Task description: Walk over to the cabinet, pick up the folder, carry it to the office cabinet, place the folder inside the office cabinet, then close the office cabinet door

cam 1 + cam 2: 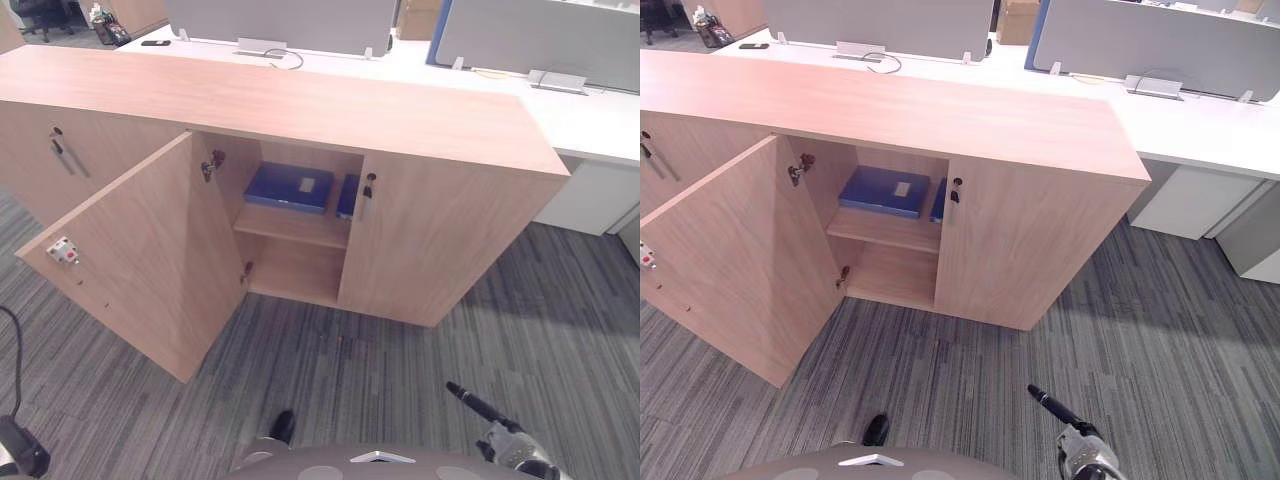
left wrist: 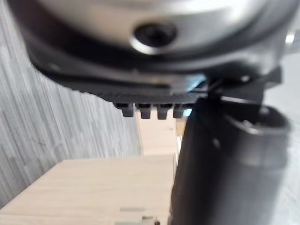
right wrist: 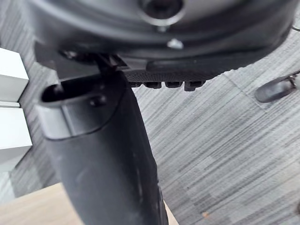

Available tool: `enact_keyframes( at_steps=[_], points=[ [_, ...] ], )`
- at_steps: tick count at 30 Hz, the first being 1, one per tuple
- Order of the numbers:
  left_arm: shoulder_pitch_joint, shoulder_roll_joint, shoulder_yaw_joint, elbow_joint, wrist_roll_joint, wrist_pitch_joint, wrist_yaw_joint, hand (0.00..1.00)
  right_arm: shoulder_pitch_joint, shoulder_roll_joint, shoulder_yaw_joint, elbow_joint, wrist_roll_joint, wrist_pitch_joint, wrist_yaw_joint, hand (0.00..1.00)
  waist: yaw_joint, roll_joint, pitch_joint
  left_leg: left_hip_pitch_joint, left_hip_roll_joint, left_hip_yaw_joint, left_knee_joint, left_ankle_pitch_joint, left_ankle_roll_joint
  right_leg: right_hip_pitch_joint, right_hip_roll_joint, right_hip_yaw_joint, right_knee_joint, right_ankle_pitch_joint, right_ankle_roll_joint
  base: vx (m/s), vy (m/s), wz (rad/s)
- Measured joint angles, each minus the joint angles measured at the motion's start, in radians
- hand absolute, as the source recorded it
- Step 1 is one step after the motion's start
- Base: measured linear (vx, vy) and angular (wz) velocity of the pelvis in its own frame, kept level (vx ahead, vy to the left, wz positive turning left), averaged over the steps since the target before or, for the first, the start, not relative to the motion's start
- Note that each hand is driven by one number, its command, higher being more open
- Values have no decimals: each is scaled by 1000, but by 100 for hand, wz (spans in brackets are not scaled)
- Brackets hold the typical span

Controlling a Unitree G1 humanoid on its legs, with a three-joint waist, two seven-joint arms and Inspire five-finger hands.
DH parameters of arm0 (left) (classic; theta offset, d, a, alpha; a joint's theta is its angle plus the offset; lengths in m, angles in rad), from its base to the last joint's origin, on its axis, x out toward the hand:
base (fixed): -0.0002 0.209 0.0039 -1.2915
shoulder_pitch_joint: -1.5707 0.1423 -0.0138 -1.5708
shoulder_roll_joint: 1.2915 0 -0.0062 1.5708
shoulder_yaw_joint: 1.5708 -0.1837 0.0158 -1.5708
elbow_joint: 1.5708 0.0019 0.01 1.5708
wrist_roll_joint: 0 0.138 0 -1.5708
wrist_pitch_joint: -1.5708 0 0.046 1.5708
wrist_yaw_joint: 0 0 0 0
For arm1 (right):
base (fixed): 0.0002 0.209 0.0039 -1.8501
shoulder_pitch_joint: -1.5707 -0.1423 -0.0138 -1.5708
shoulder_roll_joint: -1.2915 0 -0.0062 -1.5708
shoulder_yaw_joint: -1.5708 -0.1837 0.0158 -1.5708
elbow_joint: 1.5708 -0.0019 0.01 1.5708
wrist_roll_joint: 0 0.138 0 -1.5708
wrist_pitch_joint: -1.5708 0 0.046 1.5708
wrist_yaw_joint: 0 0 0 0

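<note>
Lying inside office cabinet (image 1: 440, 240): blue folder (image 1: 288, 187) | door (image 1: 150, 250) open | left hand (image 2: 220, 159), right hand (image 3: 103, 159) slack, empty

Bright even light, soft shadow beside cabinet (image 1: 300, 110)

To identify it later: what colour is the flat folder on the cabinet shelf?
The folder is blue, with a pale label; clearest in the left eye view.

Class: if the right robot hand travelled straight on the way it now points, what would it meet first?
Probably the carpet: the right robot hand angles down at floor short of the cabinet. If it ran level, the shut door would come first; depth is unclear.
</note>
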Motion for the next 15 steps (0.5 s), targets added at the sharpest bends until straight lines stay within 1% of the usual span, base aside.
enact_keyframes(
  at_steps=[1, 3, 7, 8, 10, 12, 13, 15],
  points=[
    [-22, -4, -48, -1, -19, 0, -15, 100, 7, 25, 0, -10, 0, 0, 0, 100, 1, 1, 0, 0, 1, 2, 0, 0, 0, -2, 0, 3, 1, 1, 1, 0, 0, 0],
    [-49, -28, -95, -8, -52, -1, -24, 100, 18, 53, 9, -32, 0, 0, -1, 100, 2, 4, -3, 0, 1, 2, 0, -2, 3, -3, 0, 5, 2, 2, 3, 0, 0, 0],
    [-81, -126, -184, -70, -78, -1, -27, 100, 24, 80, 36, -42, 3, -1, 0, 100, 3, 12, -10, 0, 1, 2, 0, -3, 5, -3, 0, 5, 2, 4, 4, -27, 0, 1],
    [-83, -159, -195, -101, -71, -3, 1, 100, 27, 92, 37, -43, 3, -4, -2, 100, 5, 14, -14, -1, 1, 1, 0, -2, 6, -3, 0, 4, 2, 3, 3, -35, -4, 5],
    [-83, -178, -235, -148, -63, -1, 9, 100, 41, 107, 38, -43, 6, -9, -3, 100, 22, 11, -18, -3, 1, -4, 0, -2, 6, -1, 2, -3, 1, 2, 1, -26, -8, 10],
    [-81, -221, -313, -270, -16, 9, 34, 100, 66, 123, 49, -50, 8, -10, -6, 100, 57, 2, -23, -18, 1, -10, 0, -1, 3, -5, 3, -18, -1, -1, -4, -31, -6, 20],
    [-76, -226, -334, -303, -3, 14, 34, 100, 69, 123, 57, -51, 9, -10, -5, 100, 64, 0, -24, -23, 1, -12, 0, 1, 3, -7, 4, -21, -2, -1, -3, -34, -4, 24],
    [-49, -248, -393, -440, 16, 19, 34, 100, 73, 123, 61, -60, 17, -10, -5, 100, 84, -8, -28, -37, -2, -25, 0, 12, 1, -11, 5, -31, -3, 2, 0, -33, 0, 17]
  ],
)
